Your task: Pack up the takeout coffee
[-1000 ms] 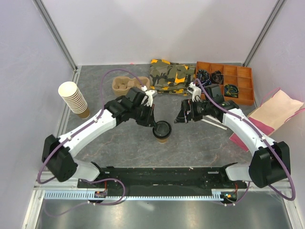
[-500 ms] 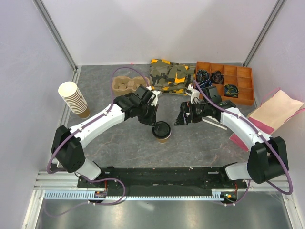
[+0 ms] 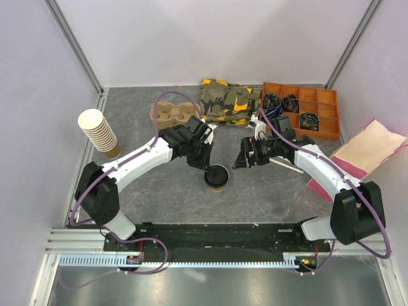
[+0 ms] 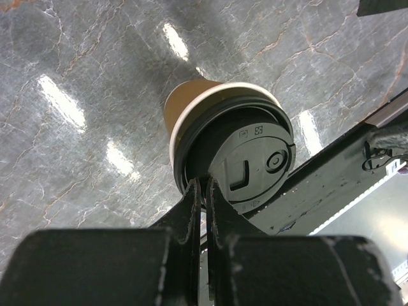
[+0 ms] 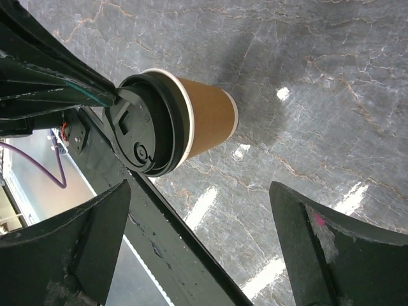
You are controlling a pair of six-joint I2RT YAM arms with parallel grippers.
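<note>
The takeout coffee (image 3: 216, 177), a tan paper cup with a black lid, stands upright on the grey table (image 3: 159, 191) between the arms. My left gripper (image 3: 209, 167) is shut, and its fingertips (image 4: 191, 191) rest on the back left edge of the lid (image 4: 245, 159). My right gripper (image 3: 241, 159) is open wide and empty, just right of the cup and apart from it. In the right wrist view the cup (image 5: 204, 121) lies ahead of the open gripper (image 5: 199, 191), beyond the fingertips.
A tall stack of lidless paper cups (image 3: 99, 132) stands at the left. A brown pulp cup carrier (image 3: 171, 113), a camouflage cloth (image 3: 229, 102) and an orange compartment tray (image 3: 299, 108) line the back. A tan and pink paper bag (image 3: 366, 150) lies at the right.
My left arm has moved down, bringing the shut fingertips onto the lid's edge. The cup has barely shifted. The right gripper has stayed open beside it.
</note>
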